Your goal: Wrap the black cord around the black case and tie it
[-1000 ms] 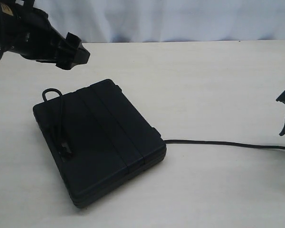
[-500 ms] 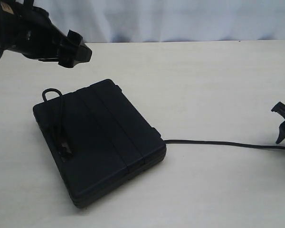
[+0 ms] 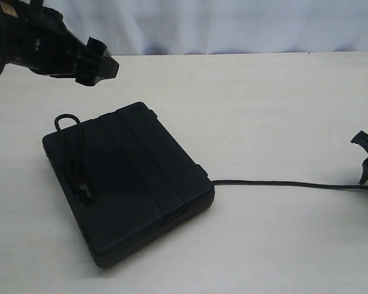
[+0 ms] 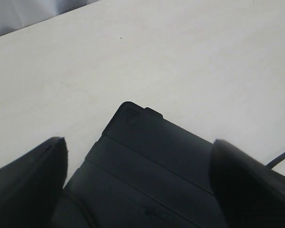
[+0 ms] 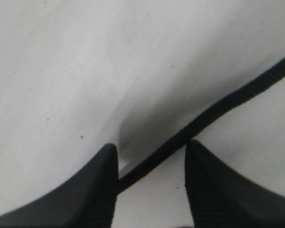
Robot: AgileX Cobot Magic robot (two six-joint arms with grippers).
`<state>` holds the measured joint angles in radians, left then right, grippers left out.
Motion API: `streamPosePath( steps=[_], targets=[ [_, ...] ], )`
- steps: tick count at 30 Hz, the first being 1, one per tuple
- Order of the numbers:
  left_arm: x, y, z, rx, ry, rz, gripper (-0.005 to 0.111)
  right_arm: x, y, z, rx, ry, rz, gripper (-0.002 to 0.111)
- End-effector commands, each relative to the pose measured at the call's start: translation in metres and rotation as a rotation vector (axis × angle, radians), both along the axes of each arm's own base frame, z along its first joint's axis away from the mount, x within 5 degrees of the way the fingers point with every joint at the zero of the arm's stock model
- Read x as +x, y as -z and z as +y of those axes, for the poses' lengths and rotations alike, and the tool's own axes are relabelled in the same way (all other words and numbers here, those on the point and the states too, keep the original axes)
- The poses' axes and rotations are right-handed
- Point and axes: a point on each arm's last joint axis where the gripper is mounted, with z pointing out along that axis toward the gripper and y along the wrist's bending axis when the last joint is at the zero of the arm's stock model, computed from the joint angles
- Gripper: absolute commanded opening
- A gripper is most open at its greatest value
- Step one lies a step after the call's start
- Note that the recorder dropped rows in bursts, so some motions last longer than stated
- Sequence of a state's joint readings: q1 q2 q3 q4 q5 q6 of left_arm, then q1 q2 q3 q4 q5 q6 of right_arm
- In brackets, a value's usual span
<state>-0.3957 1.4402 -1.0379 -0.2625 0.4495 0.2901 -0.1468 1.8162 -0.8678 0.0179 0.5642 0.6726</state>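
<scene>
— Cord?
— Black cord (image 3: 282, 184): one stretch comes out from under the case's right side and runs straight across the table (image 3: 264, 98), its long axis left to right. Another stretch lies along the lid, with a loop poking past the far-left corner.
— Case?
— Black case (image 3: 135, 184): flat on the table, left of centre.
— Grippers?
— Right gripper (image 3: 362, 159): fingers spread, the cord passing between them, unclamped. Left gripper (image 3: 101, 64): fingers parted, empty, raised over the case's far-right corner.
</scene>
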Motion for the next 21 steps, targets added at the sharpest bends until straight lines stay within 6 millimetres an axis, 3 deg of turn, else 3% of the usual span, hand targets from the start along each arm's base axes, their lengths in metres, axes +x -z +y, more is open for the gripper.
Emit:
streamPosePath(
  steps=[1,5,14,16,21],
  targets=[
    [0.0008,-0.0009,-0.0004,-0.004,-0.001,-0.016,0.075,0.0005,0.0009,-0.0042,-0.029,-0.024,-0.006,0.022],
    [0.0008,-0.0009,-0.0004,-0.004,-0.001,-0.016,0.075,0.0004,0.0009,-0.0047,-0.035,-0.029,-0.005,0.010],
    [0.0008,-0.0009,-0.0004,-0.004,-0.001,-0.016,0.075,0.0022,0.0014,-0.0054,-0.040,-0.018,-0.023,0.010],
    [0.0008,-0.0009,-0.0004,-0.004,-0.001,-0.016,0.075,0.0027,0.0033,-0.0054,-0.040,-0.020,-0.022,0.015],
    [0.0010,-0.0011,-0.0004,-0.004,-0.001,-0.019,0.075,0.0028,0.0083,-0.0054,-0.039,-0.027,-0.008,0.041]
  ],
)
